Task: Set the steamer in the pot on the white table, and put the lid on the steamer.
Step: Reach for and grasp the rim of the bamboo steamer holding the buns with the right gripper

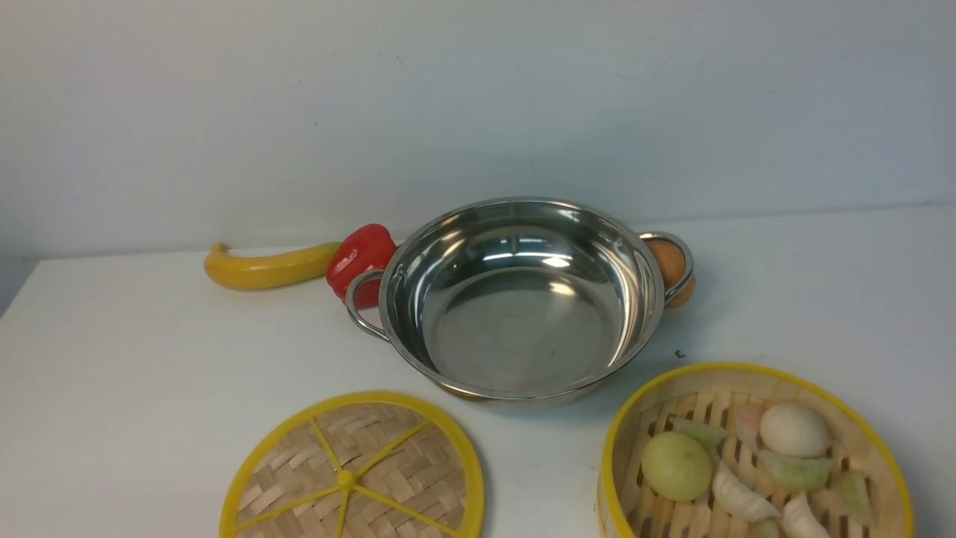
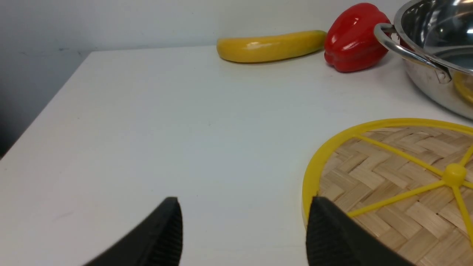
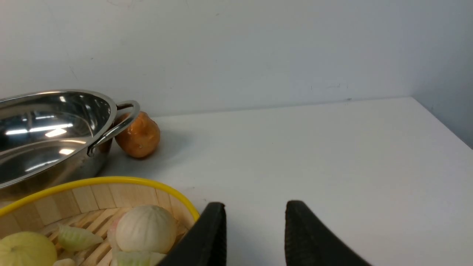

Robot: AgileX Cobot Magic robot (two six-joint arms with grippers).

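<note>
One wide, shallow, shiny stainless-steel pot (image 1: 523,299) with two looped side handles stands empty in the middle of the plain white tabletop (image 1: 149,359). One round bamboo steamer (image 1: 754,456) with a yellow rim and slatted floor sits on the tabletop in front of the pot, to its right and apart from it. It holds two round buns (image 1: 676,465), one pale green and one white, and several small dumplings (image 1: 739,497); part of the basket is cut off by the frame, so I cannot give their count. One flat woven-bamboo lid (image 1: 351,471) with a yellow rim, spokes and centre knob lies flat in front of the pot, to its left.

Behind the pot's left handle are one yellow banana (image 1: 269,265) and one glossy red bell pepper (image 1: 361,258). One orange-brown rounded object (image 1: 668,261) sits under the right handle.

The left hand (image 2: 244,229) is spread wide and grips nothing, with one of its black fingers (image 2: 332,236) over the lid's rim. The right hand (image 3: 255,232) is also parted and grips nothing, just beside the steamer's wall.
</note>
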